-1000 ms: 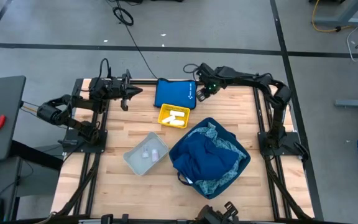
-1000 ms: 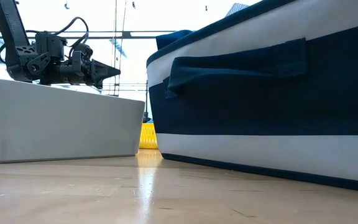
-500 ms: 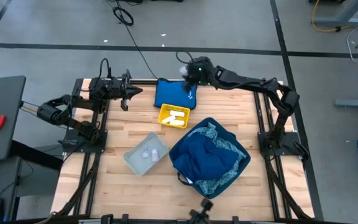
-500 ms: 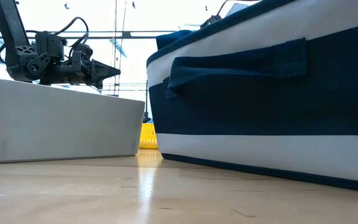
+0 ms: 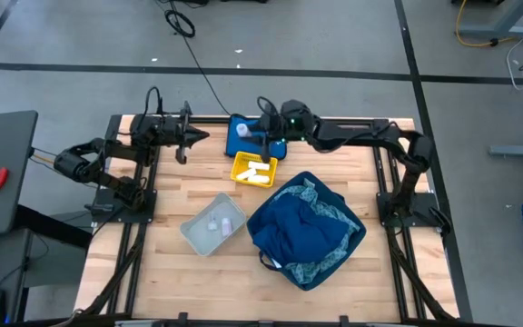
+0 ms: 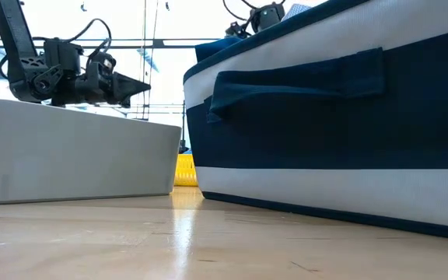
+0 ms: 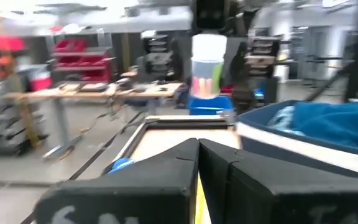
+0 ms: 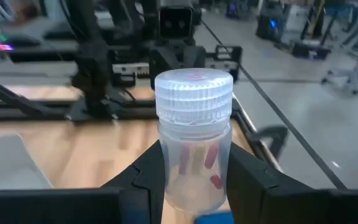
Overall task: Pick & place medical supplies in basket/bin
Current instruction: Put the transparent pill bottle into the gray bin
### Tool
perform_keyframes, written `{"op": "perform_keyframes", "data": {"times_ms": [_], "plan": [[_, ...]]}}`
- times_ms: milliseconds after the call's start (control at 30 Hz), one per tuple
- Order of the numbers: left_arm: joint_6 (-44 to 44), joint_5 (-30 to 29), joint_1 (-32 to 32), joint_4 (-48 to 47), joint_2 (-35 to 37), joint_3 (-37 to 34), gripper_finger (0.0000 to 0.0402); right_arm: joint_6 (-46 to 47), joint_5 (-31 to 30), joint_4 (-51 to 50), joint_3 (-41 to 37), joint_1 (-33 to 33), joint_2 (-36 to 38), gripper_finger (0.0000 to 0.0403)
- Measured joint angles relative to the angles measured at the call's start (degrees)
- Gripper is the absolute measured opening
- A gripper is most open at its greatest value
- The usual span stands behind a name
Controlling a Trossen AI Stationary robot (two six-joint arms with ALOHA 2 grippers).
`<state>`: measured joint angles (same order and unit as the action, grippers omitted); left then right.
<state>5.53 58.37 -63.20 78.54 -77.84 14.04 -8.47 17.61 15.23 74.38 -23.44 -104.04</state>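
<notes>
My right gripper [image 8: 194,180] reaches from the table's right over the flat blue pouch [image 5: 241,143] and is shut on a clear bottle [image 8: 194,146] with a white ribbed cap and coloured capsules inside; the bottle [image 7: 209,65] also shows in the left wrist view. My left gripper [image 5: 182,136] waits shut near the far left corner. White rolls lie in a yellow tray [image 5: 254,170]. Tiny vials sit in a grey bin [image 5: 214,223]. The blue cloths fill a navy basket [image 5: 307,229]. My right gripper pinches the bottle's clear body [image 8: 194,186], below the cap, between its two fingers [image 8: 149,177]. The fingers come level from the table's right. The bottle stands upright, cap up, lifted clear above the blue pouch.
The grey bin [image 6: 76,152] and the navy basket [image 6: 333,117] stand side by side near the table's middle, with the yellow tray [image 6: 183,169] behind them. Bare wood lies along the near edge and the left side.
My right gripper has swung from the far right part of the table toward the left, passing by the far edge, and now hangs over the blue pouch with the bottle in it. My left arm has kept still.
</notes>
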Motion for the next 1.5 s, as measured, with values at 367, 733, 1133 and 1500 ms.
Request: {"op": "perform_keyframes", "data": {"times_ms": [367,733,1133,1500], "plan": [[8.4,-2.8,13.6,10.5,0.1,3.1,0.0107,0.6,0.4,6.7,-2.7,2.9,0.0,0.0126],[7.5,-8.6,20.3,1.9,0.0,11.6,0.0336,-0.1,2.2,7.3,-2.7,3.4,0.0,0.0126],[-4.6,-13.4,27.0,-14.2,-0.1,18.5,0.0349,-2.3,3.4,7.4,-2.7,3.4,0.0,0.0126],[-8.7,-18.4,29.1,-17.1,-0.1,18.5,0.0305,-2.5,5.6,9.3,-2.7,3.4,0.0,0.0126]]}}
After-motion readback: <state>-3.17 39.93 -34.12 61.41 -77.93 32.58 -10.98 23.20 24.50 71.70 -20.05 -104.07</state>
